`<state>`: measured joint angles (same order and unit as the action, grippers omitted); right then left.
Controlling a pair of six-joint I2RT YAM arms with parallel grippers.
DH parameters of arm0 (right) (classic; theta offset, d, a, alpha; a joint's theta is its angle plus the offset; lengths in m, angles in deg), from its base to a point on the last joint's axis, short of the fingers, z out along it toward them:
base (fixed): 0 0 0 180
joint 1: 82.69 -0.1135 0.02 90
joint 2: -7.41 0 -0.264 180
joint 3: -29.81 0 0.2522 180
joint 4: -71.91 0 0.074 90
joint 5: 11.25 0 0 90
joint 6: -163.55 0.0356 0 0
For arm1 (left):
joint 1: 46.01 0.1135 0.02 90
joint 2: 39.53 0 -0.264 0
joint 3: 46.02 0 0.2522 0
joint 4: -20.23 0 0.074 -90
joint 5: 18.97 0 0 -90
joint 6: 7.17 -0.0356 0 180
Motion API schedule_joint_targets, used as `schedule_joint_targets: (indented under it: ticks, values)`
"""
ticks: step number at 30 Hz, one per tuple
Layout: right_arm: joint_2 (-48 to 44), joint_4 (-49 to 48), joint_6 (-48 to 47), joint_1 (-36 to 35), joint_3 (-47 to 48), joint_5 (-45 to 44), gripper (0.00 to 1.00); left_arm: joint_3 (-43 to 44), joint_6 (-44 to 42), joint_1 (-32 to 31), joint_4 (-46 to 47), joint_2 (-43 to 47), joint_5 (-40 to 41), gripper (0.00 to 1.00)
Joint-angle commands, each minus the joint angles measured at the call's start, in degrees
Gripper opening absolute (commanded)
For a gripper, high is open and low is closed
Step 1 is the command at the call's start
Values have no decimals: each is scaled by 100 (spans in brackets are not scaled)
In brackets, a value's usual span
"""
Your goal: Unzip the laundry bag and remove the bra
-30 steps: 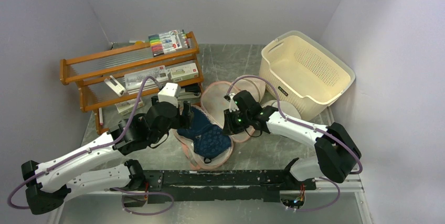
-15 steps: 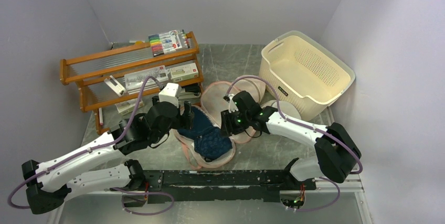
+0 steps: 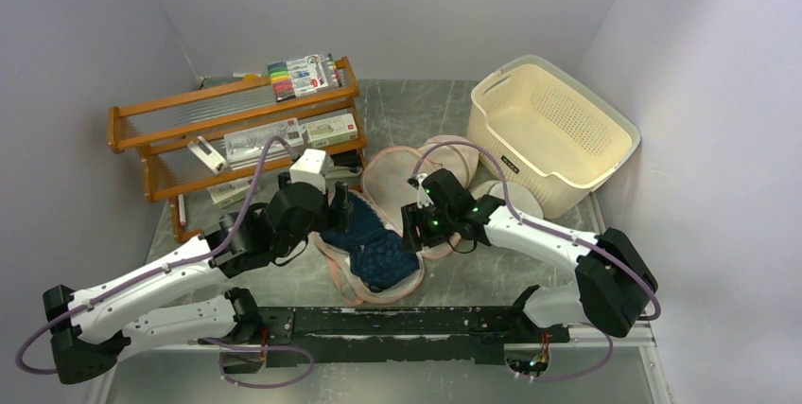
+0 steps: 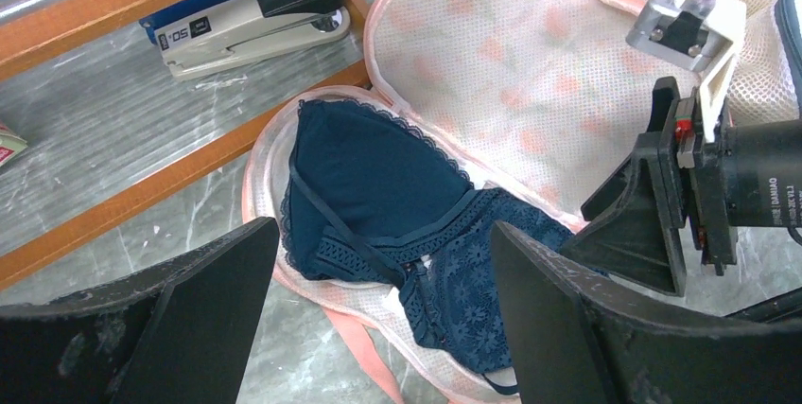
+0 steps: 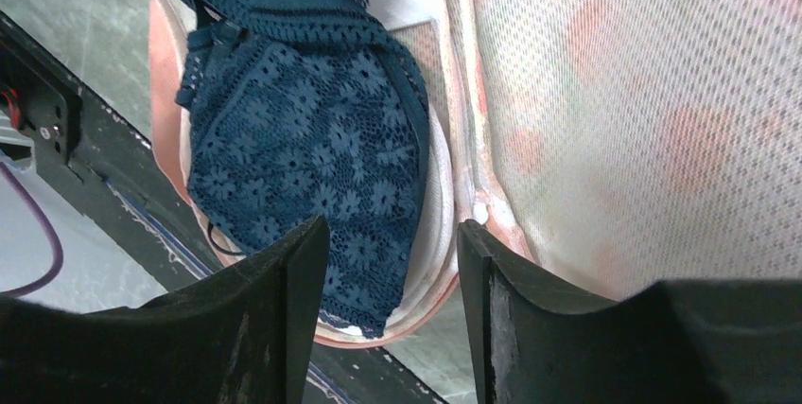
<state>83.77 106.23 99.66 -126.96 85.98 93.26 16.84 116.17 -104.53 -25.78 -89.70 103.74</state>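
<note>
On the near counter, the laundry bag lies unzipped, its flap laid open toward twelve o'clock, with the bra in its near half. The left gripper hovers wide and empty at the bra's ten o'clock; the right gripper, likewise spread, at two.

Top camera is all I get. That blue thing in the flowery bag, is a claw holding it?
Observer: No. The left wrist camera shows the left claw open, with the bra lying loose below it.
Operator: And the other claw?
Observer: The right claw is open too, over the lacy cup near the edge of the bag.
Operator: Is the bag unzipped?
Observer: Yes, its top half lies folded back, with the mesh lining showing.
</note>
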Motion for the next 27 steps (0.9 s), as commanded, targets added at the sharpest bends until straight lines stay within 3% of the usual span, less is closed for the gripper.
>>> schedule_joint_targets:
  ticks: [1,11,19,27]
  values:
    - [-84,-19,119,-31,-301,148,51,-21,-37,34,316,-79,-126,94]
    - [-164,-824,692,-189,-647,626,44,9,-67,35,310,-140,-181,93]
    - [-196,-288,542,-450,-270,134,49,-59,-7,39,211,28,-142,94]
    - [-218,-435,796,-641,-345,150,50,-99,24,34,208,62,-157,93]
